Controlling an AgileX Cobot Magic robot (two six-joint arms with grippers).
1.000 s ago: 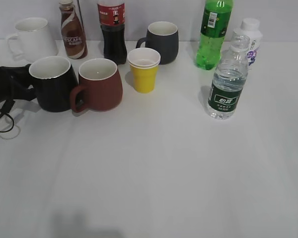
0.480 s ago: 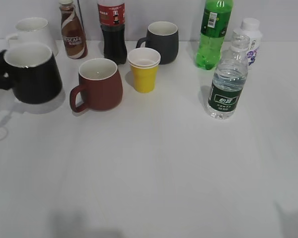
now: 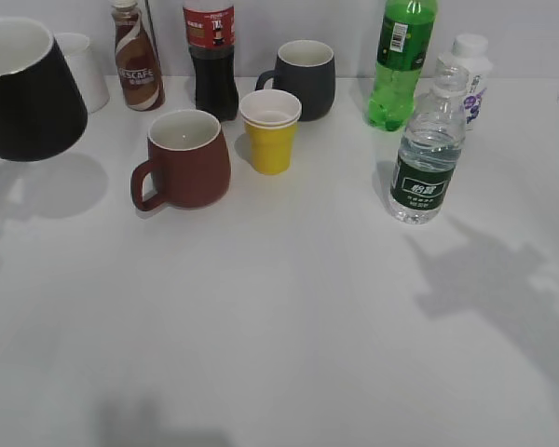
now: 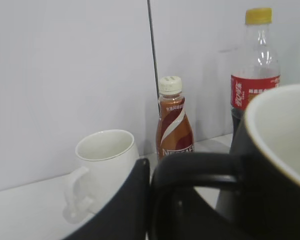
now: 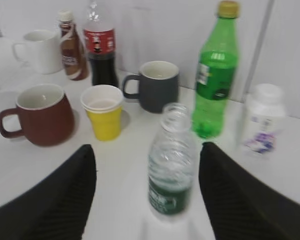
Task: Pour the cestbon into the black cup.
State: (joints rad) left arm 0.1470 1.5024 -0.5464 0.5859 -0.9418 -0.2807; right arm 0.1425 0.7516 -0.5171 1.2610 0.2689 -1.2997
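The cestbon (image 3: pixel 427 149), a clear ribbed bottle with a dark green label, stands on the table at the right, its neck uncapped. In the right wrist view it (image 5: pixel 172 160) stands ahead of my right gripper (image 5: pixel 147 147), which is open and empty with a finger on either side and clear of it. The black cup (image 3: pixel 23 88) hangs in the air at the far left, above its shadow. In the left wrist view my left gripper (image 4: pixel 151 200) is shut on the cup's black handle (image 4: pixel 200 165). The cup's white inside (image 4: pixel 280 135) shows at the right.
A brown-red mug (image 3: pixel 184 158), a yellow paper cup (image 3: pixel 270 130), a dark grey mug (image 3: pixel 303 79), a cola bottle (image 3: pixel 211 56), a Nescafe bottle (image 3: pixel 136 60) and a white mug (image 3: pixel 82 67) stand at the back left. A green soda bottle (image 3: pixel 401 60) and a small white bottle (image 3: pixel 470 74) stand behind the cestbon.
The black cup has risen off the table beside the brown-red mug and moved up and left. A large arm shadow has appeared on the table at the right.
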